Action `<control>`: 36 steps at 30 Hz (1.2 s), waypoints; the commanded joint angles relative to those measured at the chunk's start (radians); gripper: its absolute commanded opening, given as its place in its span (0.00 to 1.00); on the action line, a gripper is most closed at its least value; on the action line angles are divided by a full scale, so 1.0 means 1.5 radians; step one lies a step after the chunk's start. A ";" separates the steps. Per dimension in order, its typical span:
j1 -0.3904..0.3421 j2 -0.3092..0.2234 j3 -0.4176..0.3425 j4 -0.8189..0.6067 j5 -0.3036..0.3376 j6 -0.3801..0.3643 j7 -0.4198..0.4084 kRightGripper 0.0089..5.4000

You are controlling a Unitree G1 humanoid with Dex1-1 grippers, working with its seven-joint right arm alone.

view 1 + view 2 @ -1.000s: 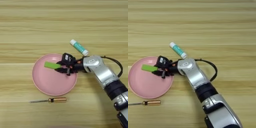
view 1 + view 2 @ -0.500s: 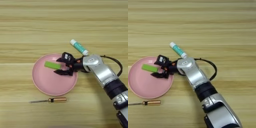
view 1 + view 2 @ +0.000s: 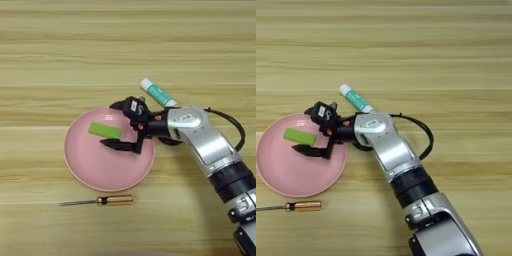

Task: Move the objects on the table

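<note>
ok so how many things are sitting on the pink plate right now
1: the green block lies on the pink plate, left of the open right gripper above it. The arm could hide something small behind it.

left eye: looking steeply down on table from head | right eye: sitting slightly toward 3 o'clock | both sharing pink plate

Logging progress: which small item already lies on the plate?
The green block. It alone rests on the pink plate; the screwdriver and the glue stick lie on the bare table.
</note>
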 commanded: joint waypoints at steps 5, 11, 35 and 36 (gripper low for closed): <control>-0.012 -0.028 -0.045 -0.097 0.075 -0.035 0.038 0.99; 0.022 -0.053 -0.060 -0.157 0.132 -0.052 0.095 0.99; 0.090 -0.137 -0.081 -0.257 0.265 -0.017 0.234 0.99; 0.093 -0.142 -0.080 -0.259 0.266 -0.017 0.239 0.99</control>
